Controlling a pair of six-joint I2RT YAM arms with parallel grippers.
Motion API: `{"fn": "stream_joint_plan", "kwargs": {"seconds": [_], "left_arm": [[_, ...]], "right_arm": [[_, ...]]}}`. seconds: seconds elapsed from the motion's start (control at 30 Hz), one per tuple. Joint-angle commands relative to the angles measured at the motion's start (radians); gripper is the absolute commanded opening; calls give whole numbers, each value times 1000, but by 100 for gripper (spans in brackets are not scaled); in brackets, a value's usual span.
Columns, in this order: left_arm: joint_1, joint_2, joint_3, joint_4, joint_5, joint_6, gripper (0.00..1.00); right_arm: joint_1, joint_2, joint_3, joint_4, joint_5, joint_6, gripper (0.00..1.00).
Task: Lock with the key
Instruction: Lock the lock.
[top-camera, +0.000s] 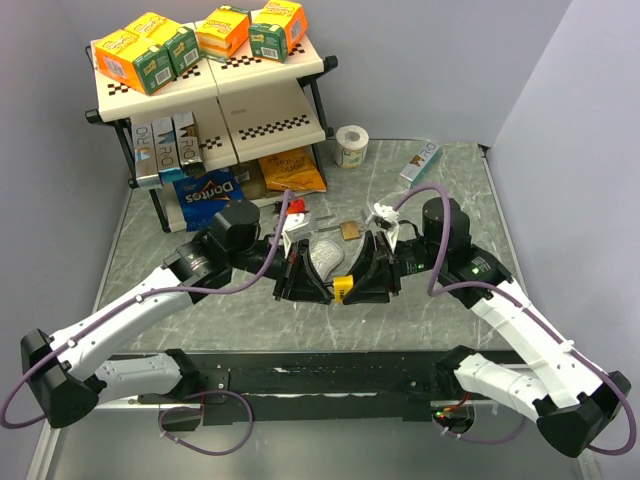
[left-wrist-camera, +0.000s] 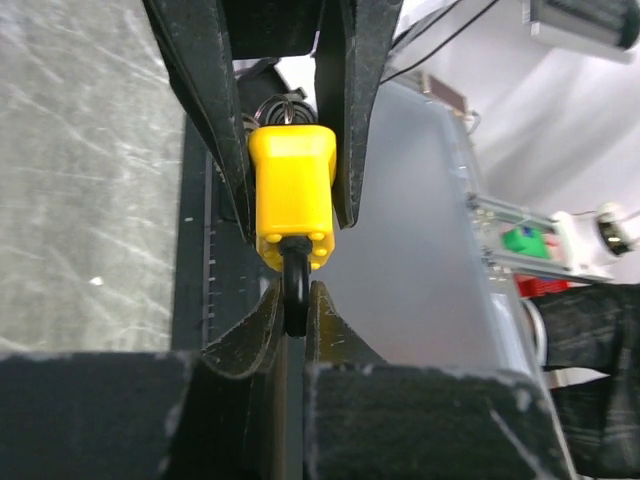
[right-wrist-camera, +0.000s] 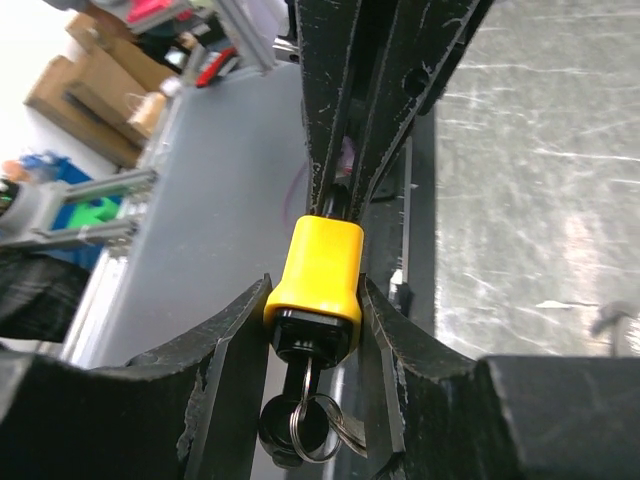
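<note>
Two grippers of mine meet at the yellow padlock (top-camera: 343, 288) in the top view, my left gripper (top-camera: 326, 288) just at its left and my right gripper (top-camera: 362, 286) just at its right. From the left wrist, my left fingers (left-wrist-camera: 250, 330) are pinched narrow on the black shackle (left-wrist-camera: 291, 300). From the right wrist, my right fingers (right-wrist-camera: 235, 330) clamp the padlock's body, and the key (right-wrist-camera: 304, 378) with its ring (right-wrist-camera: 310, 428) sticks out of the padlock's end, so I think I should hold the shackle pressed fully in, then free one gripper to turn the key straight, not by the ring.
</note>
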Motion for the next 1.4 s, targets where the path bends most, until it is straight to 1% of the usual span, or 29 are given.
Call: {"fn": "stream_joint_plan", "kwargs": {"seconds": [0.0,0.03,0.07,0.13,0.2,0.23,0.3,0.33,0.43,0.5,0.53,0.67,0.77,0.97,1.07,1.1,1.2,1.23,1.27,1.33,1.37], "left_arm": [[-9,-10,71,141,-88,123,1],[2,-15,65,122,-86,147,1],[25,-21,57,87,-82,160,1],[49,-33,46,58,-62,203,1],[82,-41,34,24,-51,229,1],[88,-45,32,7,-45,264,1],[97,-48,37,-39,-47,299,1],[99,-47,35,-48,-37,344,1],[100,-33,41,-91,-18,381,1],[100,-24,43,-105,-5,398,1],[100,-18,44,-111,1,398,1],[100,-10,45,-102,4,396,1],[100,-1,49,-97,3,393,1],[100,11,60,-106,10,395,1],[100,13,60,-113,9,399,1],[100,11,58,-114,10,402,1],[100,11,55,-123,6,415,1],[100,10,55,-125,3,418,1],[100,10,54,-128,1,430,1],[100,8,54,-140,-4,439,1],[100,8,51,-142,-4,447,1]], "right_arm": [[-7,45,67,-30,118,-139,28],[-20,46,80,-61,115,-162,52],[-35,51,93,-83,109,-171,60],[-84,52,125,-153,99,-206,71],[-116,51,153,-214,93,-232,73],[-154,54,162,-234,81,-263,73],[-179,62,196,-288,78,-304,73],[-190,72,209,-351,76,-355,71],[-192,86,251,-440,78,-441,68],[-192,88,260,-452,84,-458,65],[-188,86,263,-462,84,-478,62],[-170,98,278,-498,98,-525,54],[-138,108,280,-521,115,-559,53],[-72,109,268,-515,184,-587,52],[-63,120,271,-526,187,-598,44],[-63,125,272,-534,188,-605,39],[-63,126,274,-551,198,-622,34],[-64,125,272,-555,201,-625,31],[-64,122,271,-561,202,-633,24],[-64,118,269,-575,201,-640,17],[-63,117,271,-577,201,-644,9]]}}
